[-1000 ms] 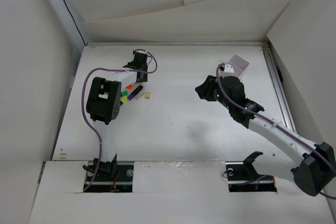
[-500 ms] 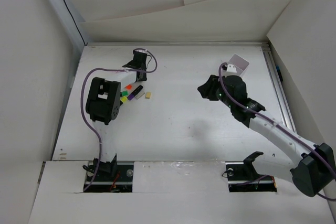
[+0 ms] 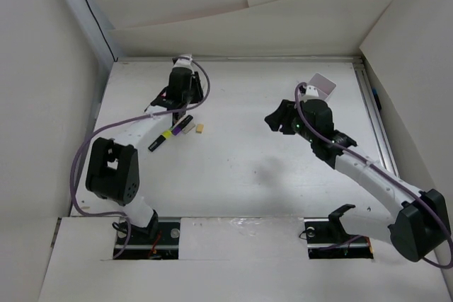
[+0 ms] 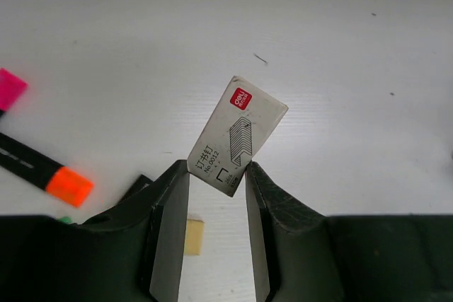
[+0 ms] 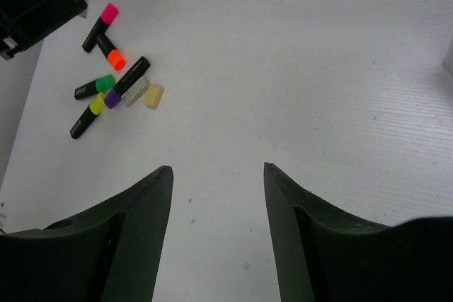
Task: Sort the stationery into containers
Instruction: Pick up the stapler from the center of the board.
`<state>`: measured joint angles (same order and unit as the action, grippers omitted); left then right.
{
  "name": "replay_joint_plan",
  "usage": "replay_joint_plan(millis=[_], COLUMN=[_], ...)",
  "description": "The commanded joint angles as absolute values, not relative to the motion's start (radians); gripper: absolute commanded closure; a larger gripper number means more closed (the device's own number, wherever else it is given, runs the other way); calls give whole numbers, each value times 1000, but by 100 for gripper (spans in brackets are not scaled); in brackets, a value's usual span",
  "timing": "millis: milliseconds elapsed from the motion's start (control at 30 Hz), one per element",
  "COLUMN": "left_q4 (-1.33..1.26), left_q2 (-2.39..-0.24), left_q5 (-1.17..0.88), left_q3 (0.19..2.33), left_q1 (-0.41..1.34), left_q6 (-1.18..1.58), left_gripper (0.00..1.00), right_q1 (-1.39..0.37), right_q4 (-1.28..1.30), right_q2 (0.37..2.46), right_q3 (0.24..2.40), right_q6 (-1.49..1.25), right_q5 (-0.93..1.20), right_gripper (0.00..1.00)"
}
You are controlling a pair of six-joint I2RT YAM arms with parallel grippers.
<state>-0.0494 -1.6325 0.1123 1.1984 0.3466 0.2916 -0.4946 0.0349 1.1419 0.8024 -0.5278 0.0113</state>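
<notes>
Left pincer (image 4: 216,175) shifted, staple box (image 4: 238,134) aslant

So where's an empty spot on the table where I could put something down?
The big middle of the table, between the markers and the right gripper, is bare. So is the far strip between the left gripper and the tray. It's crowded on the left, where the markers and a tan block bunch up.

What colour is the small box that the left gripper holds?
White box, with a red logo at one corner; left wrist view shows it best.
</notes>
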Motion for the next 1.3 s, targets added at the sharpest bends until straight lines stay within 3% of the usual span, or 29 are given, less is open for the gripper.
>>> replay_joint_plan(millis=[0,200,367,667,1000,1267], left_q4=[-138,-268,-360,-477,-509,-546], left_q2=[-1574,-1503,-1433,-1367,-1367,-1315], left_q5=[67,67,58,-21,-52,-106], left_q3=[1080,911,792,715,667,621], left_q1=[425,584,667,744,744,744], left_q6=[337,357,379,388,344,324], left_gripper=[97,97,97,97,96,96], right_q1=[-469,-451,-451,-483,-549,-549], right_q4=[-40,-64,-64,-143,-163,-163], right_q2=[1158,1183,1161,1391,1433,1514], right_q3=[796,816,825,867,911,945], right_q6=[-514,-514,-514,-571,-571,-601], right_q5=[95,268,290,406,388,347], right_gripper=[39,26,14,18,21,33])
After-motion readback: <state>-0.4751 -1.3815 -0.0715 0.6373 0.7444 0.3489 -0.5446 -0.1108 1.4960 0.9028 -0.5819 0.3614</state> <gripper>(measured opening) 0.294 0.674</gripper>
